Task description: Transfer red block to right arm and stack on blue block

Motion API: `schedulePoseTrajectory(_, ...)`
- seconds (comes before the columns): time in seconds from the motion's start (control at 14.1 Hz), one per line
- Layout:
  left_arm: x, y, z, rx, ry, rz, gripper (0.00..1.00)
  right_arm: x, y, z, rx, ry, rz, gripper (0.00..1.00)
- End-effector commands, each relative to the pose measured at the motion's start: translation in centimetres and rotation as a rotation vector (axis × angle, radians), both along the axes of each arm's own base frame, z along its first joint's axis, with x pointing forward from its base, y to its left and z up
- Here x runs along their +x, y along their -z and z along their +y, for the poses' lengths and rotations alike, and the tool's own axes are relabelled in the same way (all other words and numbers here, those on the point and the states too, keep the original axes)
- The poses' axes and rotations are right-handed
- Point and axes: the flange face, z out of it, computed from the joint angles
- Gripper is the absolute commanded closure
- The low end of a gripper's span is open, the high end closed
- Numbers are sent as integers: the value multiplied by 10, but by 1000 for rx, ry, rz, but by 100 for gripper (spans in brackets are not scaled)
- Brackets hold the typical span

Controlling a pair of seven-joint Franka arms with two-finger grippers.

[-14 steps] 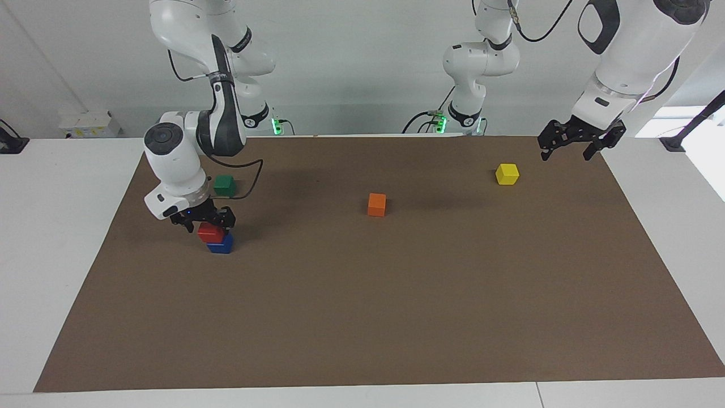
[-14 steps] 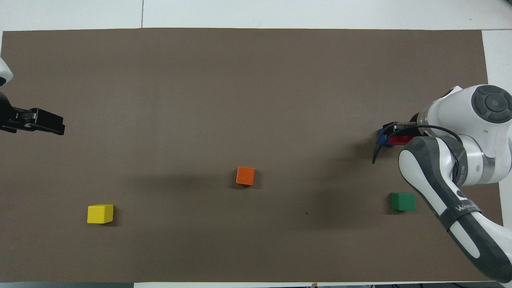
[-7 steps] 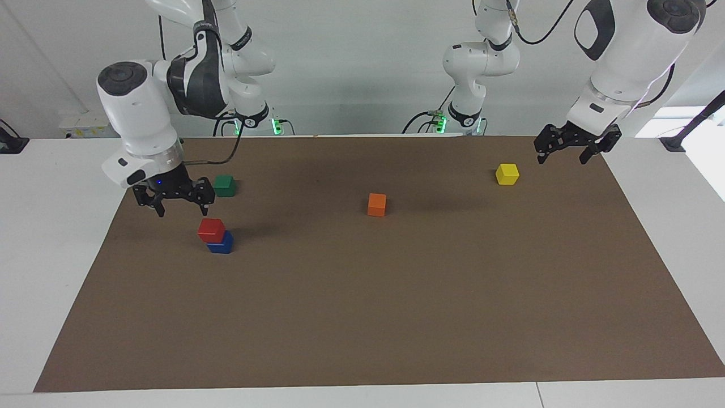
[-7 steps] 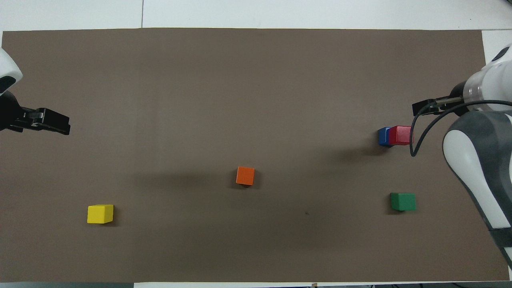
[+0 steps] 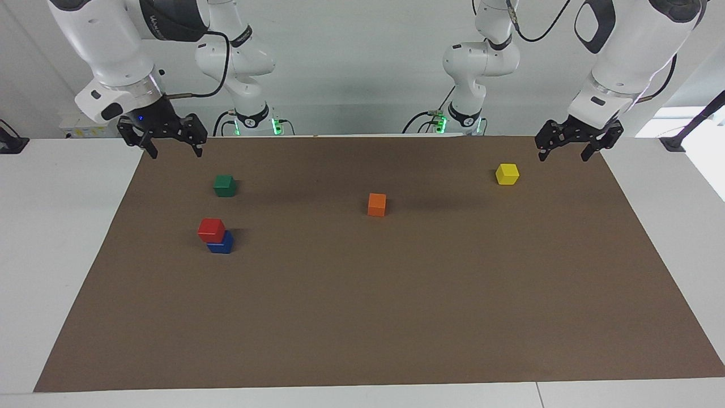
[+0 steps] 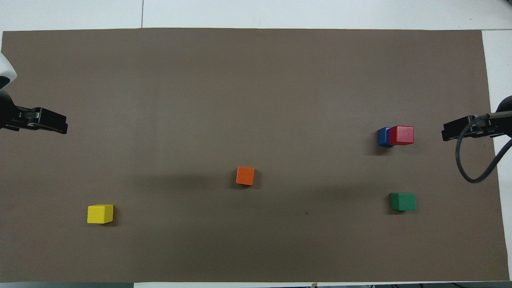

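The red block (image 5: 211, 229) sits on top of the blue block (image 5: 221, 244), a little off centre, on the brown mat toward the right arm's end; both show in the overhead view too, the red block (image 6: 401, 135) over the blue block (image 6: 383, 136). My right gripper (image 5: 161, 146), with a blue light at its base, is open and empty, raised high over the mat's edge at its end, well clear of the stack; it shows in the overhead view (image 6: 460, 130). My left gripper (image 5: 571, 150) is open and empty, raised over the mat's other end, and waits; it shows in the overhead view (image 6: 44, 122).
A green cube (image 5: 225, 185) lies nearer to the robots than the stack. An orange cube (image 5: 376, 204) lies mid-mat. A yellow cube (image 5: 507, 174) lies toward the left arm's end. The brown mat (image 5: 396, 317) covers most of the white table.
My right gripper let go of the red block on the blue block, then rose and drew back to the mat's edge. The left gripper barely moved.
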Motion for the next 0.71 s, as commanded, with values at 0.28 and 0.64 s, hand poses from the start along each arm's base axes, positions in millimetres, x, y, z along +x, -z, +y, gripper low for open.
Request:
schedulePoseTrajectory(0.28, -5, -5, -1, 7, 0, -14, 0, 7, 1, -28, 20, 8, -17, 0)
schedulePoseTrajectory(0.64, -7, -4, 8, 7, -17, -8, 0, 8, 2, -31, 15, 6, -20, 0)
